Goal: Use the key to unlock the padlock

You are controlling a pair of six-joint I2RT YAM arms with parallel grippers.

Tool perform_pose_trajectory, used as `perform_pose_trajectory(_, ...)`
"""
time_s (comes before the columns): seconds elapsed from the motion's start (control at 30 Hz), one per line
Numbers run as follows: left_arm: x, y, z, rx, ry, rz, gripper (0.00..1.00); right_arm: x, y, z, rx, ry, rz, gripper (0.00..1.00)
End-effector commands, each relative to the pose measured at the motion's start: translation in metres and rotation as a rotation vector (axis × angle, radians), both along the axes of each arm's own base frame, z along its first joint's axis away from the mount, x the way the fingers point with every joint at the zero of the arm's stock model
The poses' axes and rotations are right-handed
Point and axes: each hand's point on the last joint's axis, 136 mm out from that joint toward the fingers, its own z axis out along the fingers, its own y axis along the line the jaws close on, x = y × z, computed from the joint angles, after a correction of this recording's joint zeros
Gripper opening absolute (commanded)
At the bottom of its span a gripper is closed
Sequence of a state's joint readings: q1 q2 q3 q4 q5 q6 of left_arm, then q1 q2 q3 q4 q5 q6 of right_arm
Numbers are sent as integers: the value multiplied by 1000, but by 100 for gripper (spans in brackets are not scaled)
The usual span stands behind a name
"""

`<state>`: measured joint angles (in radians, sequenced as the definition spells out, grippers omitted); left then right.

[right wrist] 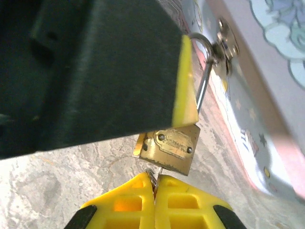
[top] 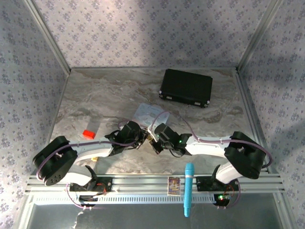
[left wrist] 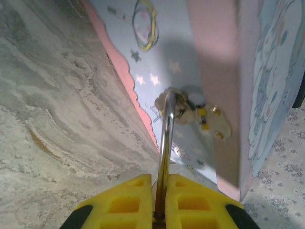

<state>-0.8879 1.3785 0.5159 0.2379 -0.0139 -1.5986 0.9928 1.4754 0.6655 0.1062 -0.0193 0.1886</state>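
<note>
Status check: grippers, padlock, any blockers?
Left gripper shut on padlock. Right gripper shut on key at padlock's underside. Shackle hangs through tin's hasp; left finger hides whether it's released.

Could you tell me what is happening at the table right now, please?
Both arms are working on the padlock, which hangs by its shackle from the hasp of a pale blue tin. The left end effector is clamped on the padlock to steady it, while the right end effector is shut on the key at the padlock's underside. The lock is not off yet.
</note>
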Motion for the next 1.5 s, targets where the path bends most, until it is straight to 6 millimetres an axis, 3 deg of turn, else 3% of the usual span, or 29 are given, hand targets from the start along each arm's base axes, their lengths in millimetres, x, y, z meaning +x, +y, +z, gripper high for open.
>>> perform_pose_trajectory(0.0, -8, -11, 4, -63, 23, -38, 0, 4, 12, 11, 167, 74, -39, 2)
perform_pose_trajectory(0.43, -11, -12, 7, -116, 6, -37, 0, 18, -4, 8, 479, 341, -169, 1)
perform_pose_trajectory(0.87, -12, -13, 18, -192, -42, -41, 0, 31, -12, 1, 606, 513, -244, 1)
perform_pose_trajectory(1.03, -13, -13, 18, -205, -44, -41, 0, 36, -19, -12, 536, 532, -325, 10)
perform_pose_trajectory(1.3, -14, -14, 17, -204, -37, -40, 0, 39, -30, -15, 538, 536, -406, 29)
perform_pose_trajectory(1.47, -14, -15, 17, -201, -37, -42, 0, 41, -32, -13, 534, 531, -420, 30)
